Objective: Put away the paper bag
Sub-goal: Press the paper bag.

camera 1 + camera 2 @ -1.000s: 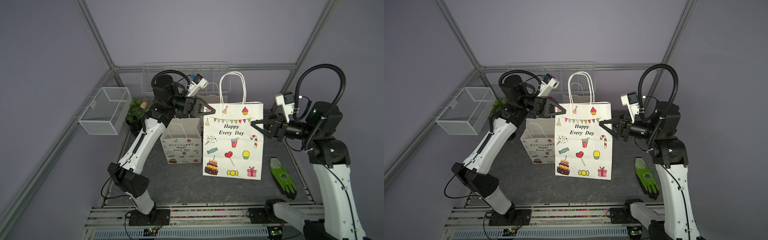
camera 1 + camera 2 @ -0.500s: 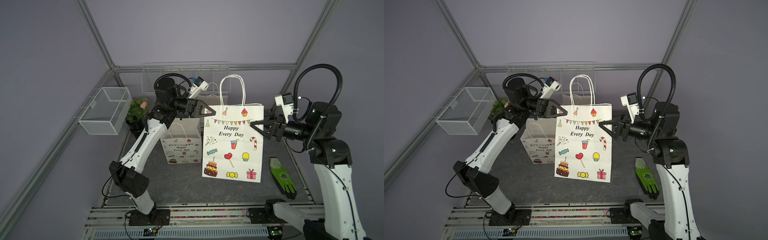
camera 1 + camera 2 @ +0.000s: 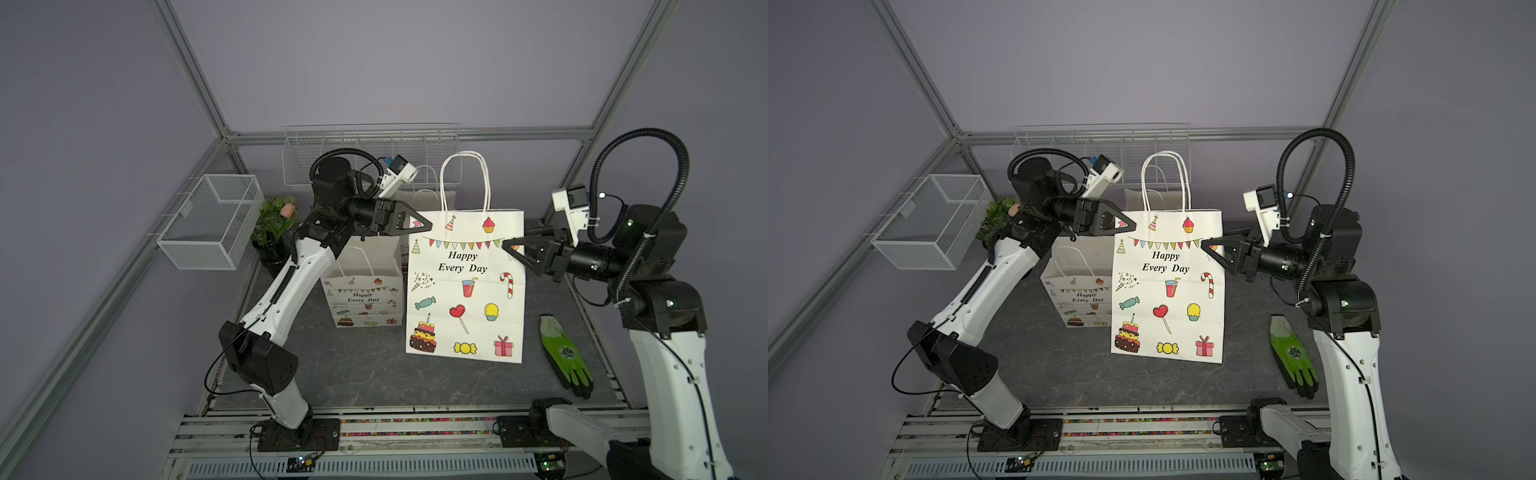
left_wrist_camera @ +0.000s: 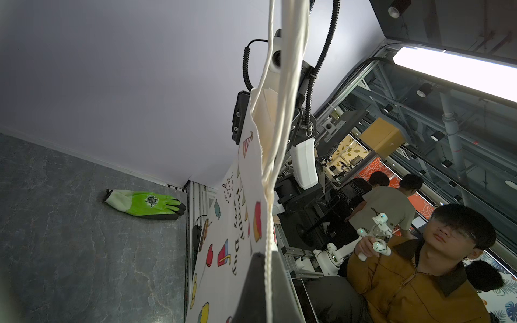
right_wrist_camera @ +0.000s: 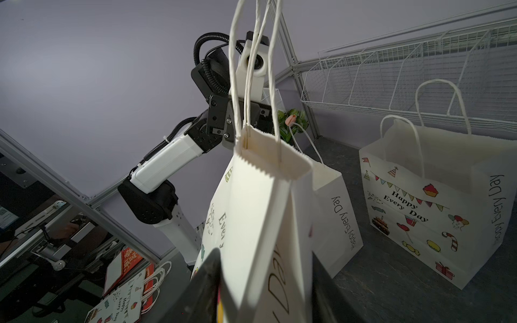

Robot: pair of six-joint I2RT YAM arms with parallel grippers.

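Observation:
The large white paper bag (image 3: 465,291) (image 3: 1167,291) printed "Happy Every Day" hangs upright in the air over mid-table, handles (image 3: 465,178) up. My left gripper (image 3: 424,224) (image 3: 1127,224) (image 4: 267,254) is shut on the bag's top edge at its left corner. In the left wrist view the bag (image 4: 223,223) runs away from the pinched fingers. My right gripper (image 3: 512,249) (image 3: 1210,249) (image 5: 265,251) is at the bag's right side, just below the rim. Its jaws stand apart with the bag's side (image 5: 263,209) between them, one finger against the printed face.
A smaller printed bag (image 3: 361,286) stands left of the big one and a wider one (image 5: 433,209) stands behind. A green glove (image 3: 565,357) lies at the right. A wire basket (image 3: 208,220) hangs on the left wall, a wire rack (image 3: 370,153) on the back wall. A potted plant (image 3: 274,220) sits back left.
My left gripper and the bag's top corner have shifted slightly right and down. The right arm has hardly moved, its jaws still astride the bag's side.

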